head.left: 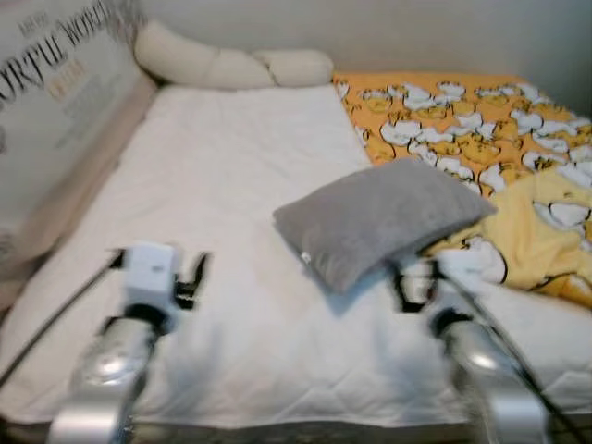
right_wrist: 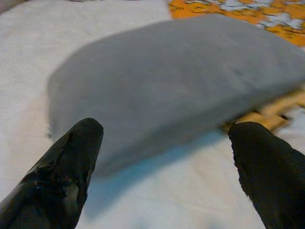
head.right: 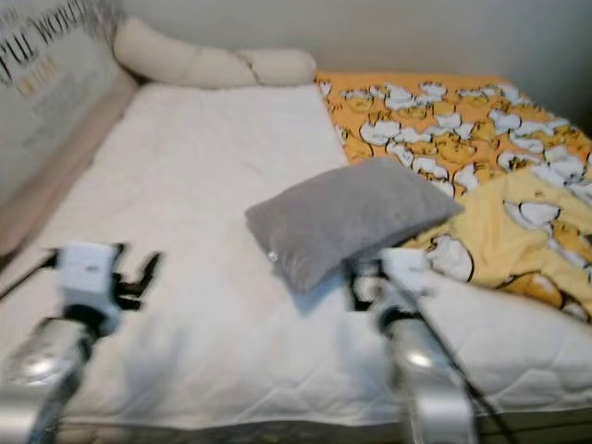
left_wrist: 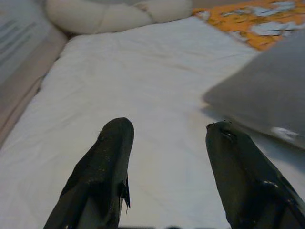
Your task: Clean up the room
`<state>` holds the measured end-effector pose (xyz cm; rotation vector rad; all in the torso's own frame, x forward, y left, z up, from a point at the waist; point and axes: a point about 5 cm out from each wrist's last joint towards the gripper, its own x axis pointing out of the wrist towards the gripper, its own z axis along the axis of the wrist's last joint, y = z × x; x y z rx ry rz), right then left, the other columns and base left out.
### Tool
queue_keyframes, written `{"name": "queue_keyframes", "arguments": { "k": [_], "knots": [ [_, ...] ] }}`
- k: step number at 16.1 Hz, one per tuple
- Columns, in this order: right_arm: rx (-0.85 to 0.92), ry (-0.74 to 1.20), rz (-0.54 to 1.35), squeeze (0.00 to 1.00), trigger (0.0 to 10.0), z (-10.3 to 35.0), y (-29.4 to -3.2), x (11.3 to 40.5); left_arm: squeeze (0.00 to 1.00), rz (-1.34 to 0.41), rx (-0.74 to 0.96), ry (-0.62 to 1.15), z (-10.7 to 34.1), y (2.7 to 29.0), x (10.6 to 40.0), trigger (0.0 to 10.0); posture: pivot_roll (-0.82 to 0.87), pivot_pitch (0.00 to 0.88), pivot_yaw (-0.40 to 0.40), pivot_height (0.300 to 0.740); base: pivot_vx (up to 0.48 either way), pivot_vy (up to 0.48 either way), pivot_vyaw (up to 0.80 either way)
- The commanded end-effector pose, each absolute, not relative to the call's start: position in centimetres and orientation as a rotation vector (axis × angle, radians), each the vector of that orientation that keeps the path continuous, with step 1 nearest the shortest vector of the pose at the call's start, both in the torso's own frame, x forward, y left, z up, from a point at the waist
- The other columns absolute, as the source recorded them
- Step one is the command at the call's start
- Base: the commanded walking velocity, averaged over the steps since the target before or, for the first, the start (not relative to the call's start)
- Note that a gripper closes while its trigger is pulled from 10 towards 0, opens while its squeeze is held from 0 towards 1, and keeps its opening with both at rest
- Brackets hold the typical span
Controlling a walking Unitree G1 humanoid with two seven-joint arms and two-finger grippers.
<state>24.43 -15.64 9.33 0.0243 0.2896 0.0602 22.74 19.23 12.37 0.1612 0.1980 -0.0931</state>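
Observation:
A grey pillow (head.left: 379, 217) lies aslant in the middle of the bed, its right corner resting on a yellow and orange duck-print blanket (head.left: 481, 129). My right gripper (right_wrist: 167, 128) is open just in front of the pillow's near edge, with its fingers spread wide and not touching the pillow. My left gripper (left_wrist: 169, 131) is open too, hovering well above the bare white mattress cover (head.left: 213, 176), left of the pillow. Both silver arms reach in from the foot of the bed.
A long cream bolster (head.left: 231, 65) lies along the head of the bed. A panel with printed words (head.left: 55, 102) runs along the left side. A crumpled part of the blanket (head.left: 546, 236) lies at the right. A pale wall stands behind.

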Motion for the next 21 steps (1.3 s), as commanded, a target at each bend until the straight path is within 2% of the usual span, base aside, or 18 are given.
{"name": "queue_keyframes", "arguments": {
  "k": [1,10,12,13,14,18,21],
  "knots": [
    [0.006,0.289,0.018,0.00,10.0,9.4,-16.9,24.3,0.00,-0.123,0.151,0.194,12.4,18.4,22.8,10.0,0.00,0.000,-0.027,0.740,0.322,0.000,0.00],
    [0.041,0.312,-0.015,0.00,10.0,9.2,-17.5,24.4,0.00,-0.132,0.176,0.202,12.3,18.3,22.9,10.0,0.01,0.000,-0.028,0.740,0.032,0.000,0.00],
    [0.111,0.319,-0.044,0.00,10.0,9.0,-17.9,24.4,0.00,-0.142,0.183,0.205,12.3,18.1,22.9,10.0,0.01,0.000,-0.027,0.740,0.000,0.000,0.00],
    [0.175,0.331,-0.082,0.92,10.0,8.9,-18.3,24.5,0.00,-0.157,0.181,0.211,12.2,18.0,22.9,10.0,0.01,0.000,-0.027,0.740,0.000,0.000,0.00],
    [0.183,0.360,-0.096,1.00,10.0,8.6,-18.5,24.7,0.00,-0.171,0.181,0.216,12.2,17.9,22.9,10.0,0.01,0.000,-0.016,0.740,0.000,0.000,0.00],
    [0.305,0.460,-0.150,1.00,10.0,7.5,-19.2,27.1,0.00,-0.276,0.177,0.224,12.3,17.1,23.4,10.0,0.00,0.000,0.009,0.740,0.000,0.000,0.00],
    [0.474,0.442,-0.216,1.00,10.0,7.6,-19.3,31.0,0.00,-0.399,0.167,0.211,12.8,16.2,24.2,10.0,0.00,0.000,0.028,0.740,0.000,0.000,0.00]
  ]
}}
